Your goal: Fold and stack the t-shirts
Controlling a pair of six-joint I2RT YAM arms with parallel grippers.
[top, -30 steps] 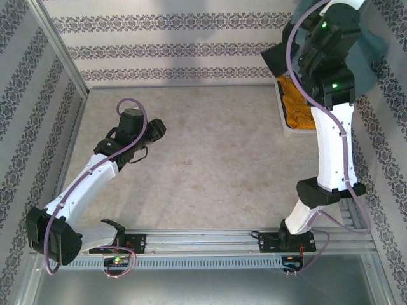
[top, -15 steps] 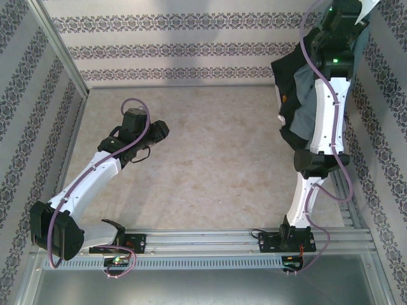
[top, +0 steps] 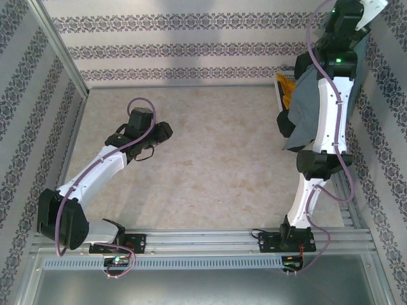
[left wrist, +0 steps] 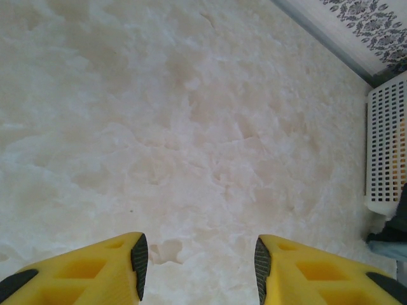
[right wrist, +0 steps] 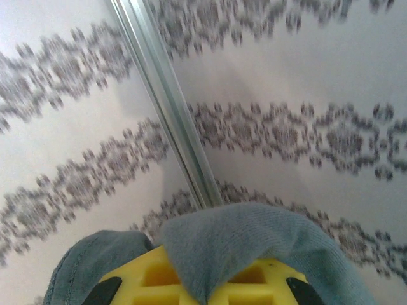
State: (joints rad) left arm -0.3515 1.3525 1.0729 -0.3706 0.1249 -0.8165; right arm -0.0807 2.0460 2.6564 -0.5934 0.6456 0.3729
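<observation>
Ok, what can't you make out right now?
Top external: contents of the white plastic lattice basket, behind the hanging slate blue-grey cloth t-shirt.
Right wrist: how the right gripper pinches it; cloth covers the gap.
Left wrist: most of the basket, past the right edge.

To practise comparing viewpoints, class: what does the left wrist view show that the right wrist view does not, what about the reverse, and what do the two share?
Left wrist view: the left gripper, open, above the marbled table, with the white lattice basket at the right edge.
Right wrist view: the blue-grey t-shirt draped over the shut right gripper, in front of an aluminium corner post.
Both: yellow fingers and the patterned wallpaper. The dark cloth at the left wrist view's lower right may be the same shirt.
</observation>
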